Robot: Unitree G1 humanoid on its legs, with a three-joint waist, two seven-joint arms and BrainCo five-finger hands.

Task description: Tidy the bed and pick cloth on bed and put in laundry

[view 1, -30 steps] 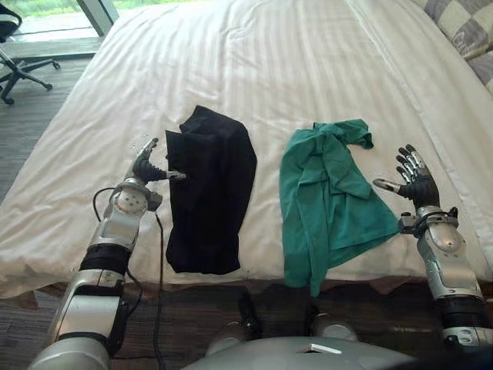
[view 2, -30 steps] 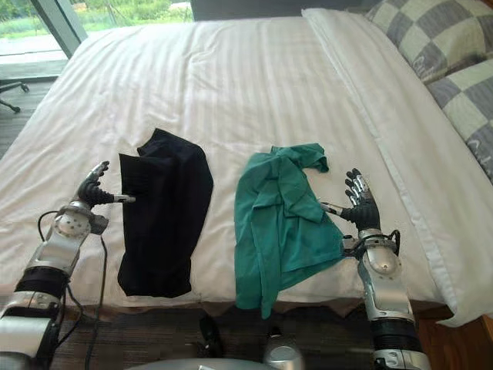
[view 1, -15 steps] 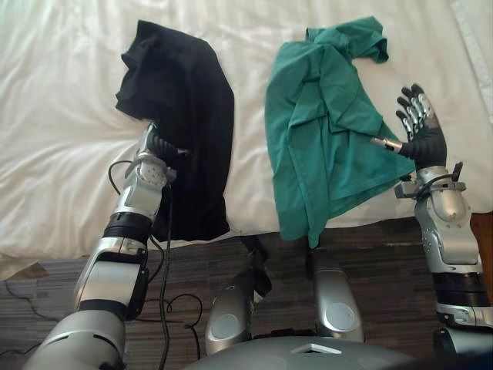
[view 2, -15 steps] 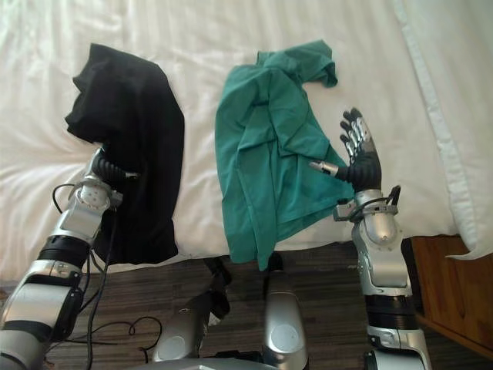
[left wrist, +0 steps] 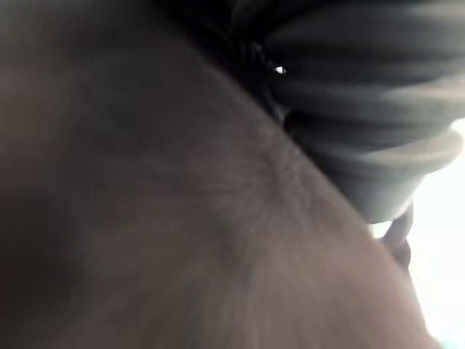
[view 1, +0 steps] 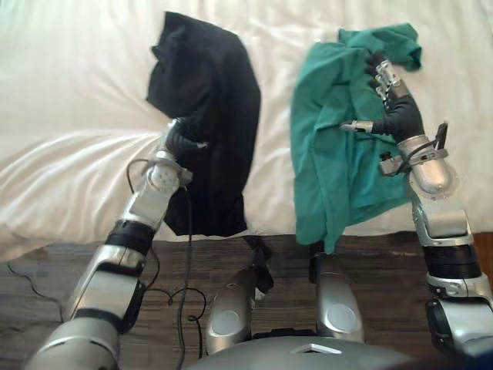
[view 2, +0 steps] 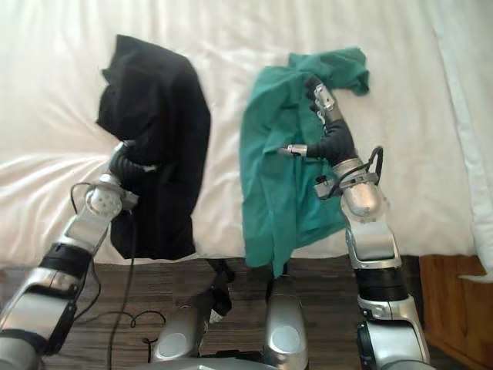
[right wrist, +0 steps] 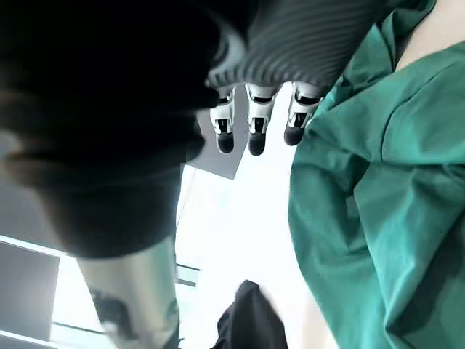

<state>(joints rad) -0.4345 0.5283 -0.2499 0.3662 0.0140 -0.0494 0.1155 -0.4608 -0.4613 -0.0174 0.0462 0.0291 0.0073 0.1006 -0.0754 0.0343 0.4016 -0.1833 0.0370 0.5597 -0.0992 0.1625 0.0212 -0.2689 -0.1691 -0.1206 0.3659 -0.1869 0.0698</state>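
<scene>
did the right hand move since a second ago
Yes. The right hand went from beside the green cloth to over it, toward the robot's left.

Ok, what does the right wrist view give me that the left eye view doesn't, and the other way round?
Right wrist view: the right hand seen close, fingers straight beside the green cloth. Left eye view: the left hand against the black cloth, and the green cloth draping over the near edge of the bed. Both: the green cloth, the black cloth, the open right hand holding nothing.

black cloth (view 1: pixel 208 100), teal-green cloth (view 1: pixel 339 154), white faintly striped bed sheet (view 1: pixel 77 85)
</scene>
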